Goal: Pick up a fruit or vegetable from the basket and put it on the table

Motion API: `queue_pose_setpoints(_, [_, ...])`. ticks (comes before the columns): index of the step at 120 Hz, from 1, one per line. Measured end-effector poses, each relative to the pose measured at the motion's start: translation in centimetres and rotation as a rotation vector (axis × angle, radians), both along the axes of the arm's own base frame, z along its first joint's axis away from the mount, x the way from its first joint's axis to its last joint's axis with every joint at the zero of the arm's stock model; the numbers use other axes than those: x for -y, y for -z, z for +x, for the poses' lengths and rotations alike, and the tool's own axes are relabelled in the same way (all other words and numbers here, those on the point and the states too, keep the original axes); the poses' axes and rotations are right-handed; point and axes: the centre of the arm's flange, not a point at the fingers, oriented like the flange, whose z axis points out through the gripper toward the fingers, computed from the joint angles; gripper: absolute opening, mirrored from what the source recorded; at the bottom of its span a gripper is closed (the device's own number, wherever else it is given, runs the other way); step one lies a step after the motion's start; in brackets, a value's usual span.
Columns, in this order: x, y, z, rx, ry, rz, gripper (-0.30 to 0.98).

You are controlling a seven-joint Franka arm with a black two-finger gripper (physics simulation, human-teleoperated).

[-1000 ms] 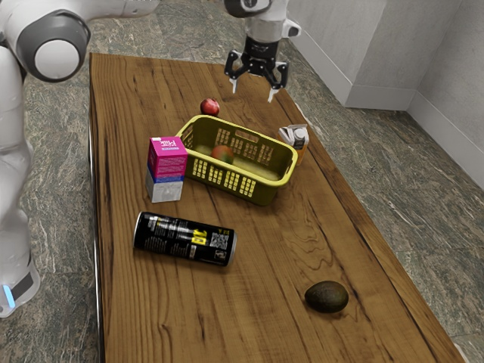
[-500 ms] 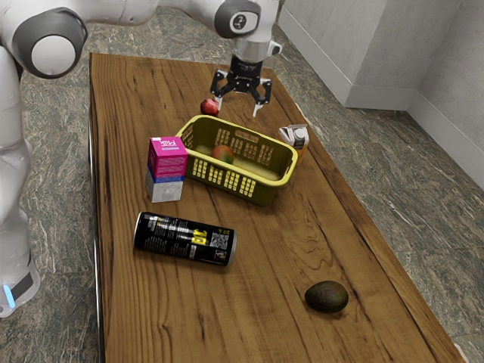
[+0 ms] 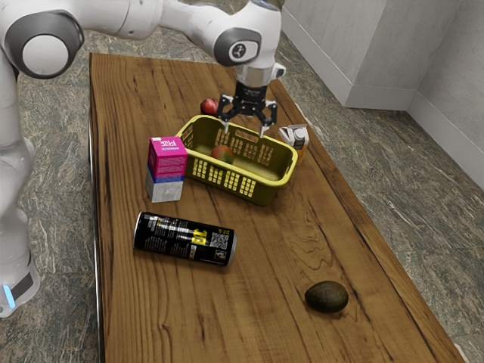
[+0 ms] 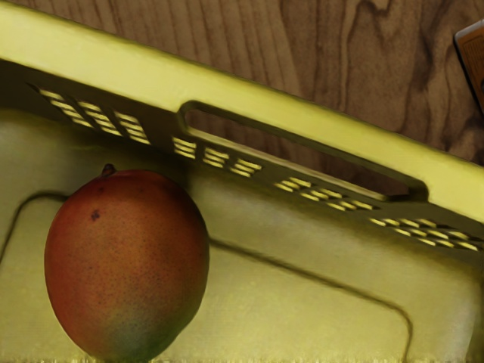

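Observation:
My gripper (image 3: 243,131) hangs open above the far side of the yellow basket (image 3: 274,183), its two fingers wide apart with nothing between them. Inside the basket, toward its end at the exterior view's left, lies a red-green mango (image 3: 221,154). From the wrist view, the mango (image 4: 127,265) rests on the basket floor near a slotted side wall, whose rim (image 4: 302,113) has a handle opening. The mango and the fingers are apart. The wooden table (image 3: 272,249) carries the basket.
A pink milk carton (image 3: 167,170) stands close beside the basket, and a black can (image 3: 185,239) lies nearer the camera. A red fruit (image 3: 209,107) and a small white carton (image 3: 296,139) are near the basket's far side. An avocado (image 3: 327,296) lies well apart.
My gripper has come from beyond the basket toward the camera and lower, first shifting to the exterior view's left. It has stayed open, and the table objects have not moved.

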Motion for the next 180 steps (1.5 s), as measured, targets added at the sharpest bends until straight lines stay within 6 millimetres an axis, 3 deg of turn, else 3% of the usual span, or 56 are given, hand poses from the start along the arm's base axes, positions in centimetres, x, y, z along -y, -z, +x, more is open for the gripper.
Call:
queue_pose_setpoints(54, [1.4,0.7,0.5,0.004,0.080,0.030,0.69])
queue_pose_setpoints(136, [-2.4,4.9,-1.3,-0.050,0.101,0.075,0.69])
queue_pose_setpoints(180, [-2.0,6.2,-1.1,-0.044,0.130,0.077,0.69])
